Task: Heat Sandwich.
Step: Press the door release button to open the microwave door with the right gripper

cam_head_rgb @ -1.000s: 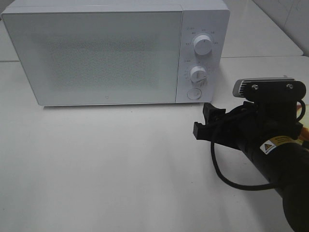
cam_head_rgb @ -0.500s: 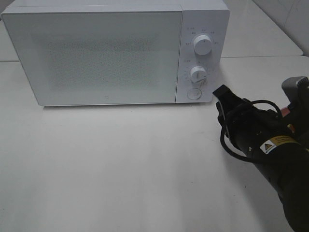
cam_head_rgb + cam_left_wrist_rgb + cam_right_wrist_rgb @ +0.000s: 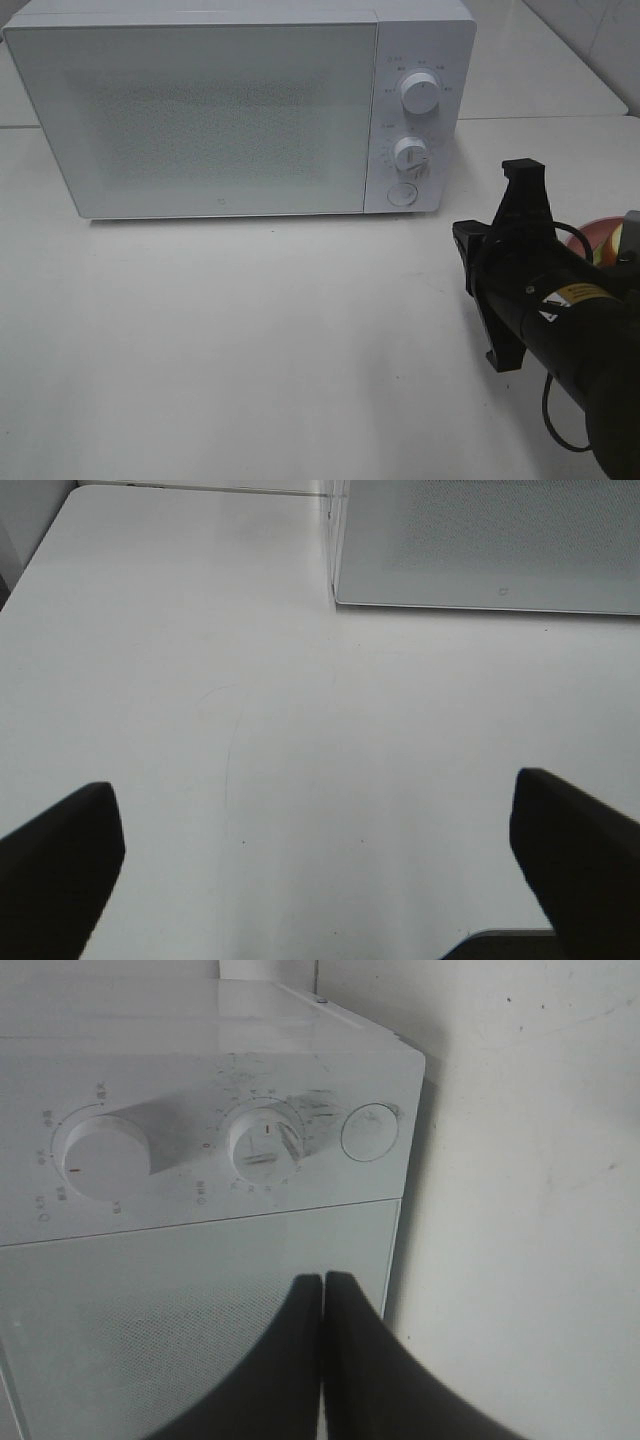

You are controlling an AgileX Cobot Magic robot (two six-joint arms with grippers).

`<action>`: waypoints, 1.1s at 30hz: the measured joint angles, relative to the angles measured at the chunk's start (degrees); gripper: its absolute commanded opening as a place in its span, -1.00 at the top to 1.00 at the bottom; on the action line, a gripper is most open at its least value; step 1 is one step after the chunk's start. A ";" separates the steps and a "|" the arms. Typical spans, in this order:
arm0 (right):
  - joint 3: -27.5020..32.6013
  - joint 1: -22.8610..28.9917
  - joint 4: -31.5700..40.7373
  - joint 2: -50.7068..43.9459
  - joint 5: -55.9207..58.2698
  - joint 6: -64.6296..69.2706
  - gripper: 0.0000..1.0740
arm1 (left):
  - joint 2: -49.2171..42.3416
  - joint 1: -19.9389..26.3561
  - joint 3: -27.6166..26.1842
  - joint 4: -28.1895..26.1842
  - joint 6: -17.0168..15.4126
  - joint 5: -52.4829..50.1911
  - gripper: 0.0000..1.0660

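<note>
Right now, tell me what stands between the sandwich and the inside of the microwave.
The microwave's door is shut, closing off the cavity. The right gripper, jaws closed and empty, points toward it. Of the pink plate only a rim shows.

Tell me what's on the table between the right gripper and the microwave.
Nothing; the exterior high view shows bare table between right gripper and microwave.
</note>
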 measured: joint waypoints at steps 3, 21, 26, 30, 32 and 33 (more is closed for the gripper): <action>-0.06 0.00 0.00 0.40 0.86 1.15 1.00 | 0.00 0.00 0.00 0.00 0.00 0.00 -0.83; -7.91 -4.93 -6.42 10.43 3.90 6.70 1.00 | 0.00 0.00 0.00 0.00 0.00 0.00 -0.83; -11.17 -8.02 -9.22 12.49 5.67 6.70 1.00 | 0.00 0.00 0.00 0.00 0.00 0.00 -0.83; -13.92 -10.49 -11.69 14.21 7.28 6.70 1.00 | 0.00 0.00 0.00 0.00 0.00 0.00 -0.83; -15.47 -11.75 -12.72 14.90 8.59 6.70 1.00 | 0.00 0.00 0.00 0.00 0.00 0.00 -0.83; -16.39 -12.43 -12.95 15.36 9.00 6.70 1.00 | 0.00 0.00 0.00 0.00 0.00 0.00 -0.83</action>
